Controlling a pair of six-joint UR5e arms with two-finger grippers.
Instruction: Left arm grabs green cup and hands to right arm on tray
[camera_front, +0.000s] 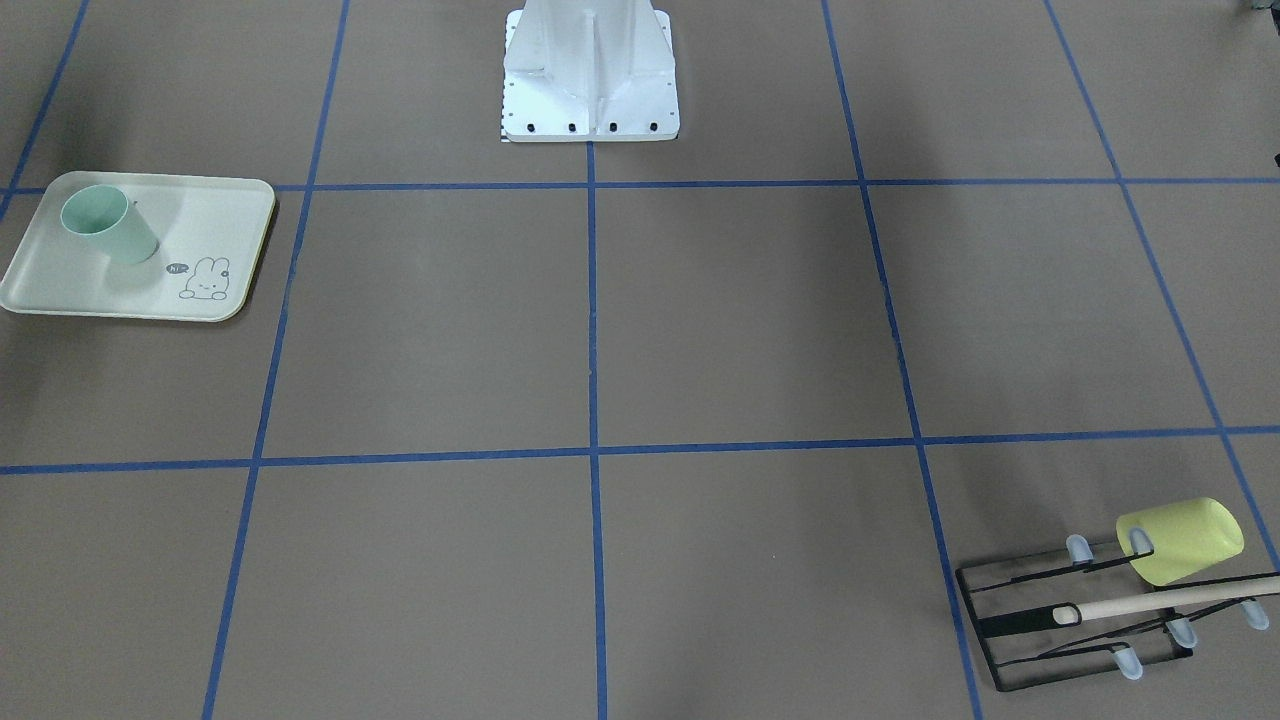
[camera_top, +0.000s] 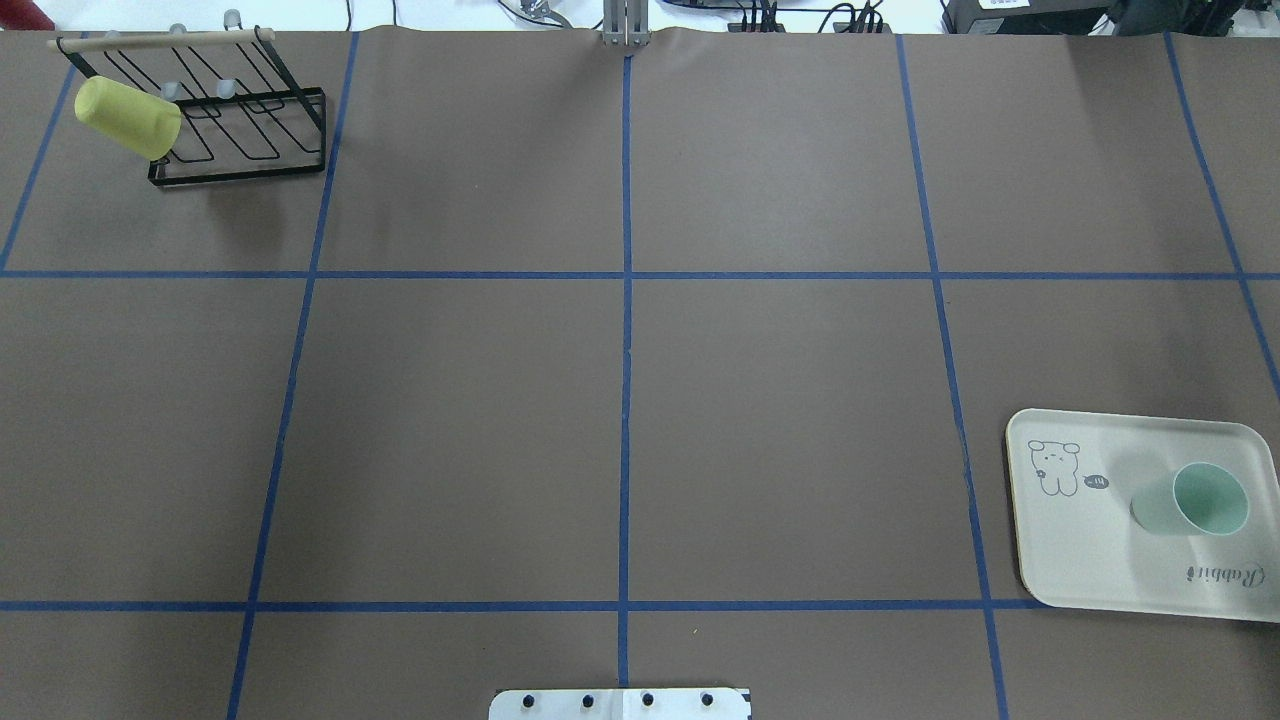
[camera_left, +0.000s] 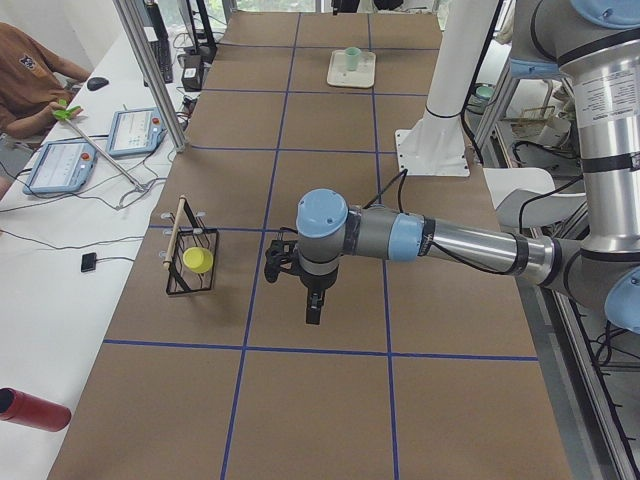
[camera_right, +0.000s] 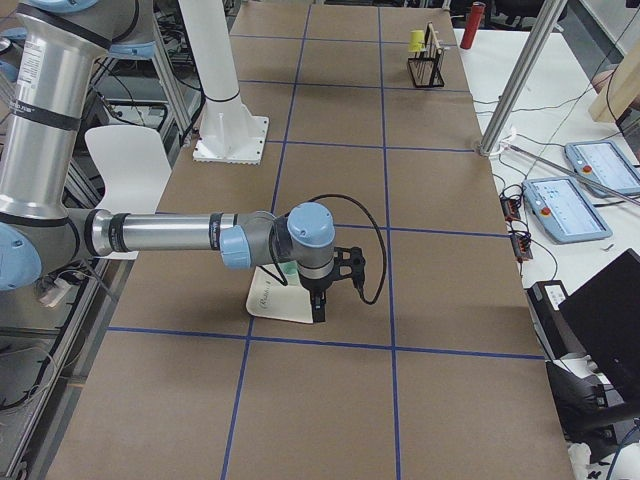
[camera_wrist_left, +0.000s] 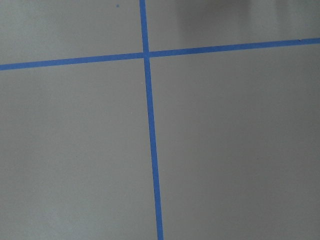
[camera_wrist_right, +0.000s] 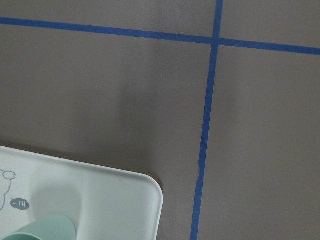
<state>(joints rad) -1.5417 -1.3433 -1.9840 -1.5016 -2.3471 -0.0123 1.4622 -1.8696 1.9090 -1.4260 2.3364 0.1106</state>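
Seeing mint-green plastic cup (camera_top: 1192, 502) standing on cream rect. rabbit tray (camera_top: 1090, 560); not discerning whether L hand (camera_left: 312, 318), R hand (camera_right: 319, 316) apart/together.

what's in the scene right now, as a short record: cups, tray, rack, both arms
green cup: upright on the tray, mouth up, nothing gripping it
tray: flat on the table, near side, robot's right
yellow-green cup: hung on a prong of the rack
rack: black wire, far corner on robot's left
left arm: stretched over the table, left gripper pointing down, open or shut cannot be told
right arm: right gripper pointing down by the tray, open or shut cannot be told
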